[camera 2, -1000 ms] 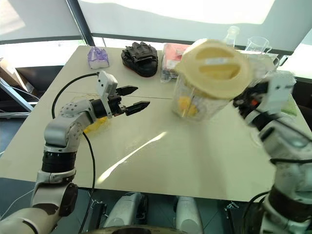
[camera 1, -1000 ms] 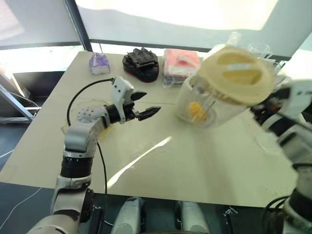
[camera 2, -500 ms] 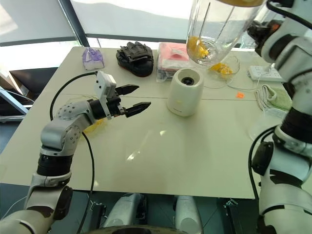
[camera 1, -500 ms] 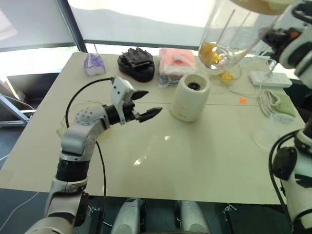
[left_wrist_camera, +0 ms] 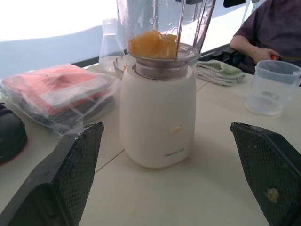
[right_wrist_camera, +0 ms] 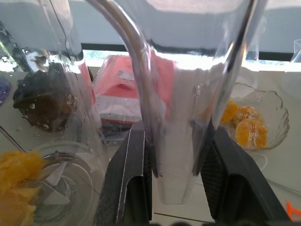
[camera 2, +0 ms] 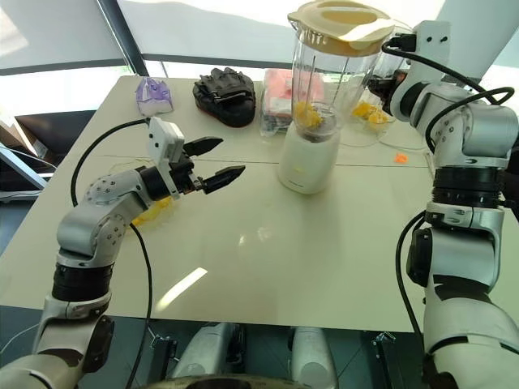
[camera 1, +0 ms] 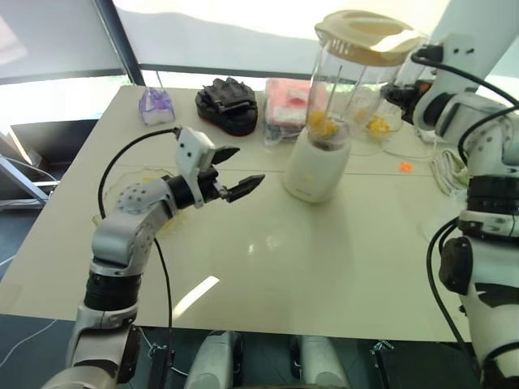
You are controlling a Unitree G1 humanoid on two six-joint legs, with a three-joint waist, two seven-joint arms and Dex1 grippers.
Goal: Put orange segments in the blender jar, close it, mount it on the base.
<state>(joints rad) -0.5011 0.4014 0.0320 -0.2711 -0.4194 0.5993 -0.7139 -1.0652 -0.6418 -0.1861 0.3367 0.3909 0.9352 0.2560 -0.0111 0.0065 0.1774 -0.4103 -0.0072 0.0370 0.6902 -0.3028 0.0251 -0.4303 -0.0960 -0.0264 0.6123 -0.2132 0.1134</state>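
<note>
On the left, the left hand [camera 1: 235,172] hovered above the worktop [camera 1: 324,259], its two black fingers [left_wrist_camera: 66,183] spread wide and gripping nothing, pointed toward the blender and well short of it. Just behind that arm a few yellow pieces lay in a clear glass dish on the worktop.

Toward the middle stood the base [camera 1: 316,166], upright on the worktop, with the blender jar [camera 1: 349,77] sitting on top of it. The cream lid [camera 1: 369,36] was already on the jar's mouth, and the orange segments [left_wrist_camera: 153,43] lay heaped at the jar's narrow bottom, right above the base's collar. The left wrist view showed the jar's foot meeting the socket, though whether it was fully locked in could not be told.

On the right, the right hand [camera 2: 388,81] was closed on the jar's handle [right_wrist_camera: 178,141], fingers to either side of the clear grip. Beyond it a glass bowl [right_wrist_camera: 256,115] kept a few more segments.

Filling and closing looked finished, so the step in hand was judged to be the mounting itself, near its end. The next move probably called for pressing or twisting the jar until it sat square and firm, then letting go of the handle without tipping the tall, top-heavy stack; the free left hand could steady the base.
</note>
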